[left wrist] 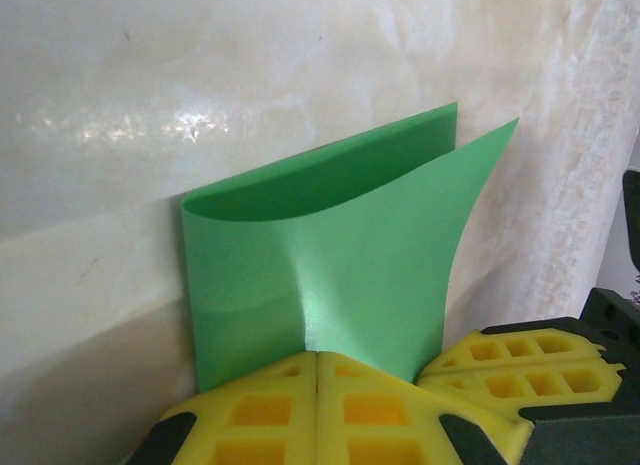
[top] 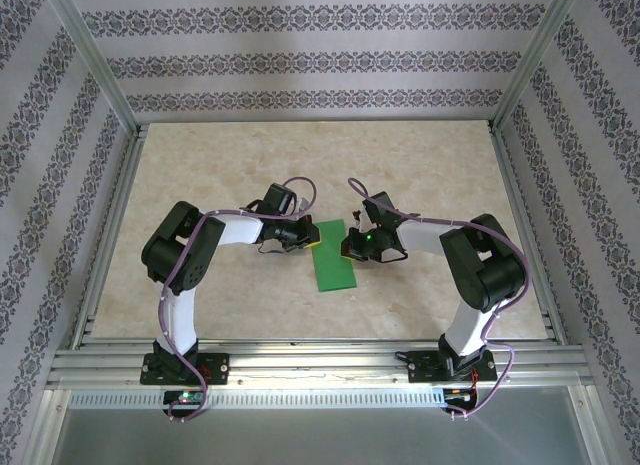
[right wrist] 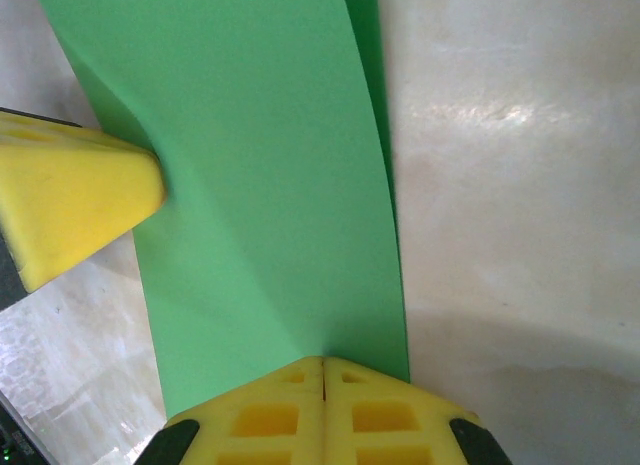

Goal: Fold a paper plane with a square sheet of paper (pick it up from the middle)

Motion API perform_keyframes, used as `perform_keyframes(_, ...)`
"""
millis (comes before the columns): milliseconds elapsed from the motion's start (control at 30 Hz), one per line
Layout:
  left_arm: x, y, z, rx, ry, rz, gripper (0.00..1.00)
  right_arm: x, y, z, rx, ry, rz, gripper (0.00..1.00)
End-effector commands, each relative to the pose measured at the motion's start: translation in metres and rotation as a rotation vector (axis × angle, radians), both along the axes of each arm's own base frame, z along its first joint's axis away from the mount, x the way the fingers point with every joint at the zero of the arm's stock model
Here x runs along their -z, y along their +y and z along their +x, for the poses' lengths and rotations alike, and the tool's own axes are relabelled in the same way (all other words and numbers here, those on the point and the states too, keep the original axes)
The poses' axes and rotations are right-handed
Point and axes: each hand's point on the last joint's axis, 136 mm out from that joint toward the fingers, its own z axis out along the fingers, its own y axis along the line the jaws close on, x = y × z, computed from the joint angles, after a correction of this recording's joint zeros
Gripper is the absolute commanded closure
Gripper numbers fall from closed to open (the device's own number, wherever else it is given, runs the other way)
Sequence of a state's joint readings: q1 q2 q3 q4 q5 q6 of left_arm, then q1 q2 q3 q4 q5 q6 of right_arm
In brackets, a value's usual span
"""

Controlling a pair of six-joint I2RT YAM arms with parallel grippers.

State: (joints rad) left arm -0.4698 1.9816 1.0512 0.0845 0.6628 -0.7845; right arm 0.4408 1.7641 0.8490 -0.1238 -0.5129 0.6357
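square sheet of paper [top: 332, 260] folded, under layer mostly hidden, left gripper [left wrist: 317, 359] and right gripper [right wrist: 322, 364] pinching it

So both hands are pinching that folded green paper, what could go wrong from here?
1. The square sheet of paper is folded over but bulges open, and its two layers' far corners do not line up; flattening it now may set a crooked crease.
2. The left hand and right hand both pinch the thin sheet close together, and it puckers at the left hand's grip; pulling apart could tear or crumple it.
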Motion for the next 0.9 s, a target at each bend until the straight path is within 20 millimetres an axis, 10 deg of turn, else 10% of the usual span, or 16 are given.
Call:
perform_keyframes(0,0.007,0.011,0.004,-0.002,0.005,0.046,1.0,0.041,-0.031,-0.036,0.01,0.157,-0.168,1.0)
perform_keyframes(267,-0.027,-0.001,0.021,0.018,-0.056,-0.015,0.99,0.04,-0.031,-0.036,0.007,0.156,-0.169,1.0)
perform_keyframes(867,0.015,0.026,0.037,-0.05,-0.012,0.04,0.99,0.041,-0.033,-0.04,0.001,0.166,-0.176,1.0)
